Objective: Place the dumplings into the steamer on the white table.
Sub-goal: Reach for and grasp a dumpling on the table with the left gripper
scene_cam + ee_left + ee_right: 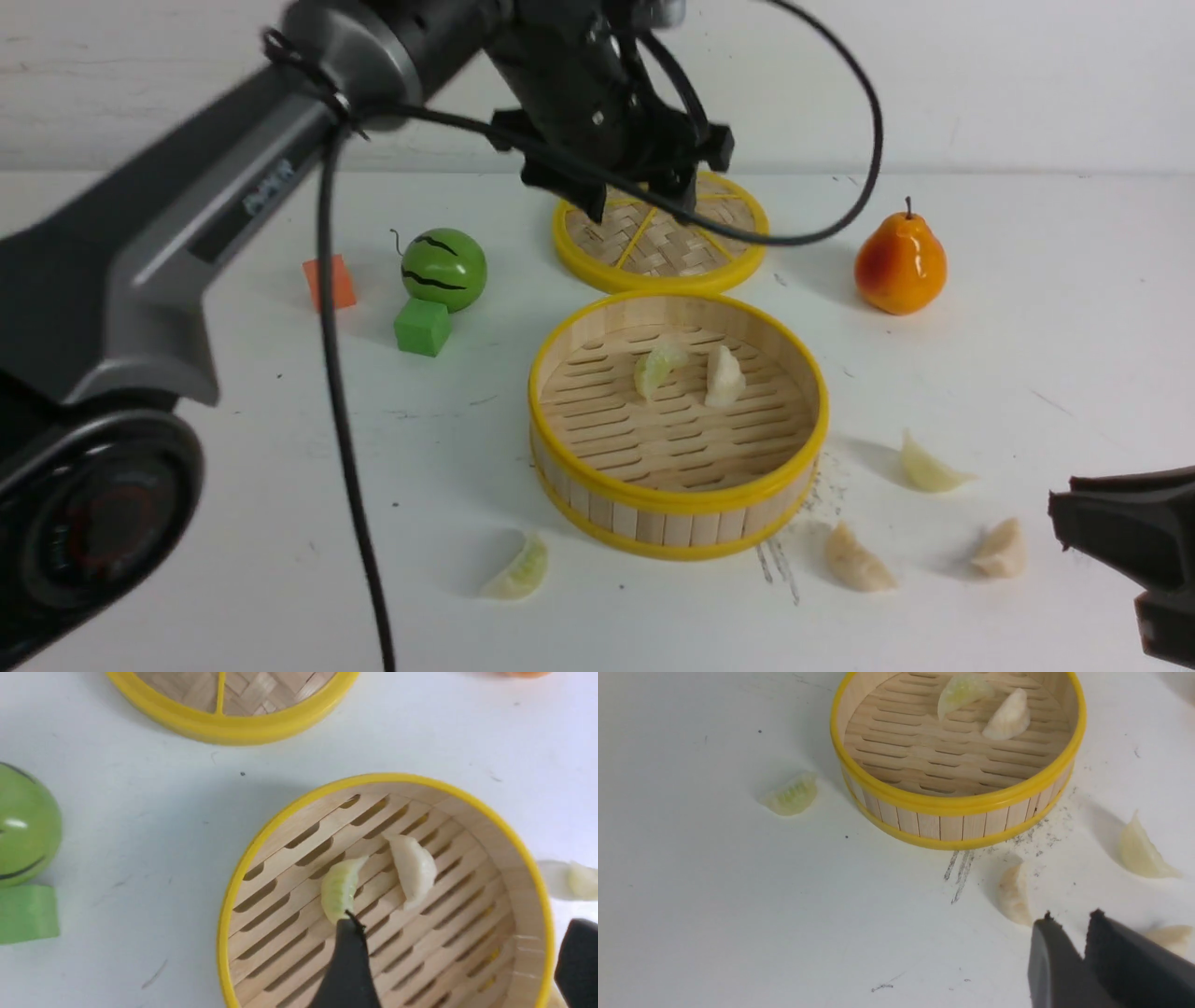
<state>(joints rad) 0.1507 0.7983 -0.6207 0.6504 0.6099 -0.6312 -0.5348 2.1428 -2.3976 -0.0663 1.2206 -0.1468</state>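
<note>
- Above steamer [677, 504]: left gripper [639, 191], jaws wide apart, nothing between.
- Inside steamer, on the slats, close together: green dumpling [341, 889] and white dumpling [413, 868].
- Drop looks done. Lift straight up, jaws wide, no sideways sweep over the slats, so neither gets nudged.
- Likely next: loose green dumpling [516, 567] on table [233, 523], just left-front of steamer. Come down from above, fingers across its narrow width.
- Right-front of steamer: right gripper [1071, 918], jaws narrow, small gap, empty. Needs opening before any pick.
- Also right-front of steamer, on table: nearest dumpling [857, 560], pointed dumpling [929, 467], outer dumpling [999, 549].
- Hard to tell: one left finger overlaps the green dumpling's end in the left wrist view; contact or just overlap, cannot say.
- Cut off: other left finger at that view's edge; right gripper at the front view's edge.
- Partly hidden: lid [653, 252] behind steamer, covered by left gripper; outer dumpling behind a right finger in the right wrist view.
</note>
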